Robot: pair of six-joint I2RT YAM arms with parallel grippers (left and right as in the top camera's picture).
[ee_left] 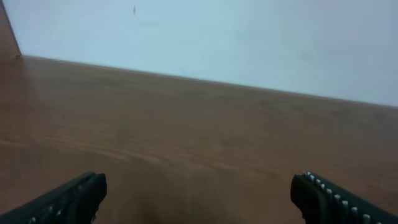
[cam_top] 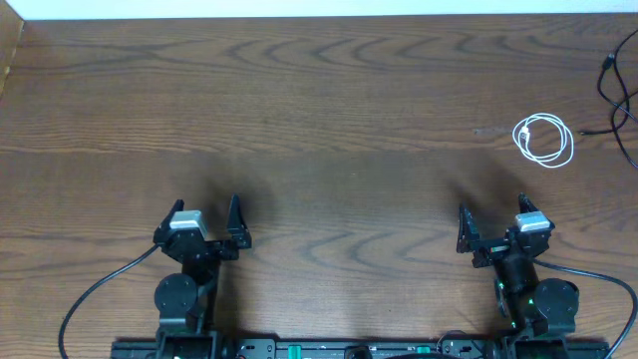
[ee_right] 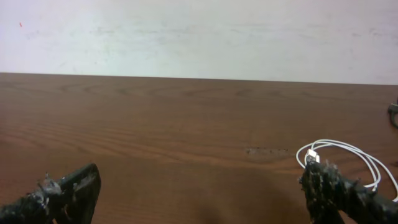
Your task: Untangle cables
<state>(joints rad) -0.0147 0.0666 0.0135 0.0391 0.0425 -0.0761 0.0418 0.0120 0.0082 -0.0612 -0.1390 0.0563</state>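
The white cable (cam_top: 543, 140) lies coiled in a small loop on the wooden table at the far right. It also shows in the right wrist view (ee_right: 311, 159), just beyond my right finger. The black cable (cam_top: 618, 100) runs loosely along the table's right edge, apart from the white one, with a small plug end (cam_top: 588, 132) pointing toward it; only a bit shows in the right wrist view (ee_right: 393, 112). My left gripper (cam_top: 206, 216) (ee_left: 199, 196) is open and empty at the near left. My right gripper (cam_top: 493, 217) (ee_right: 199, 193) is open and empty, below the white cable.
The brown wooden table (cam_top: 319, 120) spans the whole view, with a white wall behind it (ee_right: 199, 31). Thick black arm wires trail from both wrists toward the near edge (cam_top: 100, 289).
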